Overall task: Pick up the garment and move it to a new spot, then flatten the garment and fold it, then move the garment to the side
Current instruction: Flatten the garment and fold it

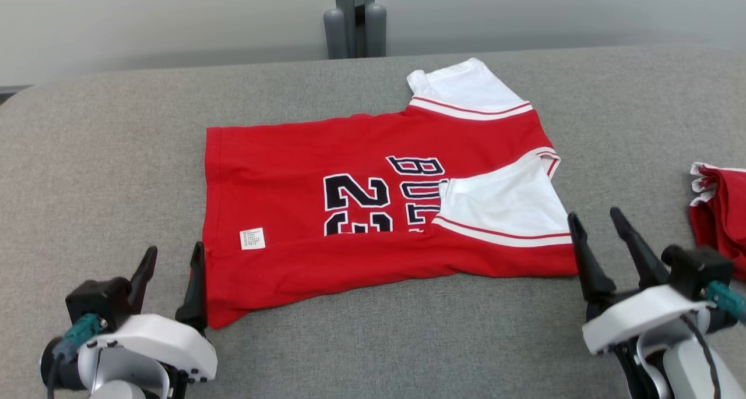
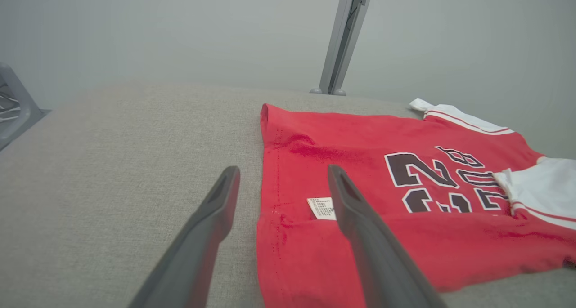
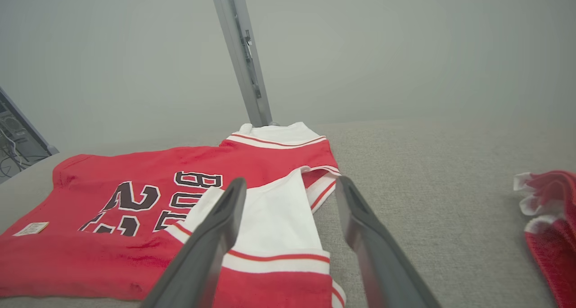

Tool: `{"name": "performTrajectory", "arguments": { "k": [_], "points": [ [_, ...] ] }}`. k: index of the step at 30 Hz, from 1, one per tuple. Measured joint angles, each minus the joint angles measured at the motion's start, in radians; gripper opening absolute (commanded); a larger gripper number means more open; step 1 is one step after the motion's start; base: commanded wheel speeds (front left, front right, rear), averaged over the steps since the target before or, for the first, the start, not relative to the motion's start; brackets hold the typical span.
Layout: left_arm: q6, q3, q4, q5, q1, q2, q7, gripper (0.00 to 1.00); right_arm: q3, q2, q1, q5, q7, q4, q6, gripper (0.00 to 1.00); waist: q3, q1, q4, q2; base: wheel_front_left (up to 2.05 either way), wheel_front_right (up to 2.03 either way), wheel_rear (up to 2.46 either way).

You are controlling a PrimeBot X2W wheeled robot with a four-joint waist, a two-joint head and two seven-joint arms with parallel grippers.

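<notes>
Jersey lies mostly flat mid table, on the grey fabric top. It's turned sideways: hem to the left, shoulders to the right. Near long edge is folded up over the front, so the fold cuts off the bottom of the black numerals & the lettering next to them. Two white-lined flaps w/ red-striped trim are turned over at the right end. One is at the far right corner; the other is nearer, lying across the right part of the lettering. Small white tag sits on the red near the left hem, right at the fold. L gripper is at the jersey's near left corner, fingers moderately apart, gripping nothing. In L wrist view one finger is over red cloth beside the tag, the other over bare table, hem running btwn them. Can't tell if either finger touches cloth. R gripper is just off the near right corner, fingers also apart & empty. In R wrist view its left finger overlaps the nearer white flap & its right finger is over bare table; contact can't be told there either. Red bundle w/ wavy white edge lies at the right side of the table, well apart from the jersey, just right of the R gripper. Grey post stands behind the table's far edge, approx left of the far flap.
</notes>
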Motion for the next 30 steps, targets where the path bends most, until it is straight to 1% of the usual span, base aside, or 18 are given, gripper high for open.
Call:
{"name": "performTrajectory", "arguments": {
  "k": [8, 17, 22, 25, 30],
  "points": [
    [0.032, -0.036, 0.003, 0.021, 0.072, 0.014, 0.026, 1.0, -0.067, 0.066, 0.186, -0.086, 0.093, -0.157, 0.0, 1.0, -0.059, 0.0, -0.006, 0.0, 0.0, 0.0, 0.0],
    [0.04, -0.061, 0.004, 0.02, 0.106, 0.021, 0.046, 1.0, -0.103, 0.094, 0.295, -0.127, 0.172, -0.267, 0.0, 1.0, -0.09, 0.0, -0.005, 0.0, 0.0, 0.0, 0.0],
    [0.039, -0.072, 0.005, 0.023, 0.103, 0.021, 0.056, 1.0, -0.107, 0.104, 0.303, -0.128, 0.193, -0.294, 0.0, 1.0, -0.089, 0.0, -0.006, 0.0, 0.0, 0.0, 0.0],
    [0.026, -0.081, 0.012, 0.023, 0.089, 0.023, 0.073, 1.0, -0.118, 0.106, 0.296, -0.129, 0.199, -0.294, 0.0, 1.0, -0.081, 0.0, -0.004, 0.0, 0.0, 0.0, 0.0],
    [0.007, -0.098, 0.046, 0.012, 0.052, 0.026, 0.122, 1.0, -0.129, 0.1, 0.234, -0.136, 0.212, -0.237, 0.0, 1.0, -0.043, 0.0, -0.003, 0.0, 0.0, 0.0, 0.0]
  ]
}}
